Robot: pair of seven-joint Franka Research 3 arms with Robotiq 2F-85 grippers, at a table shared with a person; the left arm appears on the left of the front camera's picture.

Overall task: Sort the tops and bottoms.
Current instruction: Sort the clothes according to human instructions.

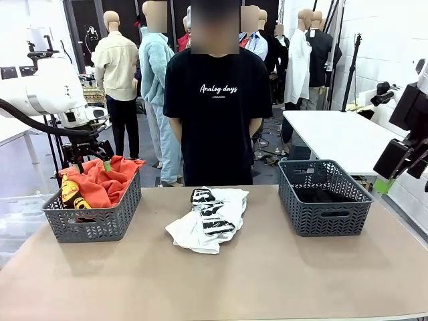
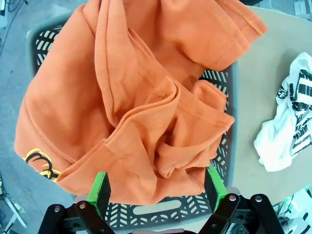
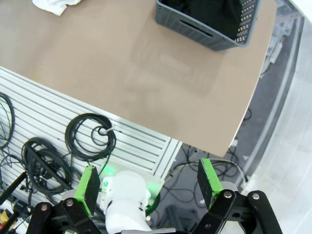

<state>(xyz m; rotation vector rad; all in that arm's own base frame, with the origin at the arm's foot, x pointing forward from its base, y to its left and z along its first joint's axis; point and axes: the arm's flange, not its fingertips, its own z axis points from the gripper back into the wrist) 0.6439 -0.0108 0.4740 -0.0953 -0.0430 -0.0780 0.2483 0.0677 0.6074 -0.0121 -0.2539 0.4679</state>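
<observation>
Front, left gripper (image 1: 93, 162): hangs right over the left basket (image 1: 93, 226), the spot where a top would be let go.
Front, orange top (image 1: 100, 184): heaped in that basket just under the fingers and spilling over the rim (its yellow graphic shows at the near corner).
Front, white top (image 1: 210, 215): crumpled on the table (image 1: 214, 281) well off to that gripper's right, between the baskets; likely the next pick.
Front, right gripper (image 1: 384, 180): held high, outboard of the right basket (image 1: 324, 204), clear of the work.
Left wrist, left gripper (image 2: 158, 187): jaws spread wide; the orange cloth lies loose between and ahead of the pads, not pinched.
Right wrist, right gripper (image 3: 148, 187): jaws wide with nothing between them; the table edge lies ahead, and the right basket farther on holds a dark garment (image 3: 209, 9), presumably bottoms.
</observation>
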